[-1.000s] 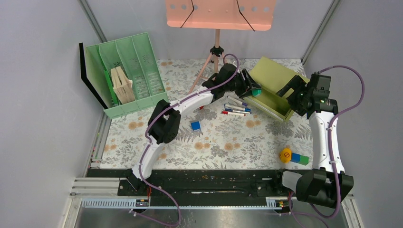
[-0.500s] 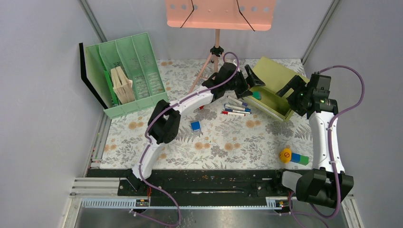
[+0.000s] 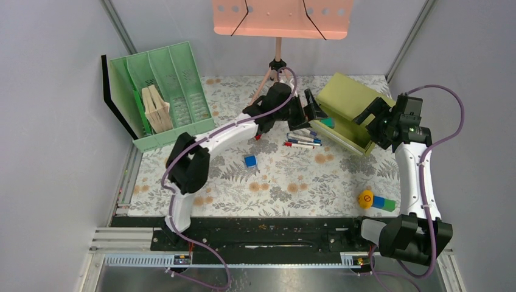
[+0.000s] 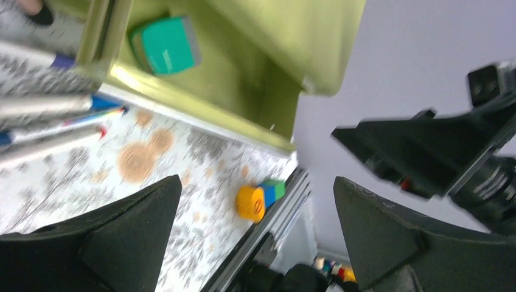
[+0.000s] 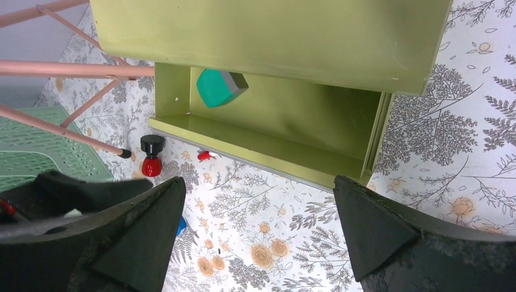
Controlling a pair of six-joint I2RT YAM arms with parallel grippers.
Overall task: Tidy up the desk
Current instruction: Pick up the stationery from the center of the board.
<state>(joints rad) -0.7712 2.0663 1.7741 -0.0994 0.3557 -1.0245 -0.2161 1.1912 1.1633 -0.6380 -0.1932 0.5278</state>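
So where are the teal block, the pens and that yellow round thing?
teal block [image 5: 216, 88]: right wrist view, centre of its teal face.
pens [image 3: 303, 139]: top view, middle of the bunch.
yellow round thing [image 3: 366, 198]: top view, its upper face.

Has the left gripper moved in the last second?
Yes. In the top view the left gripper has pulled back leftward, away from the olive box, open, leaving the teal block inside it.

On the desk [image 3: 292, 182] we see a rack [image 3: 176, 73] at the back left, a stand [image 3: 278, 61] at the back centre, and a box [image 3: 347, 100] at the back right with a block [image 5: 216, 87] inside. Pens [image 3: 302, 139] lie beside the box's left end. A cube [image 3: 250, 160] sits before them to the left, and a toy [image 3: 374, 201] lies at the front right.
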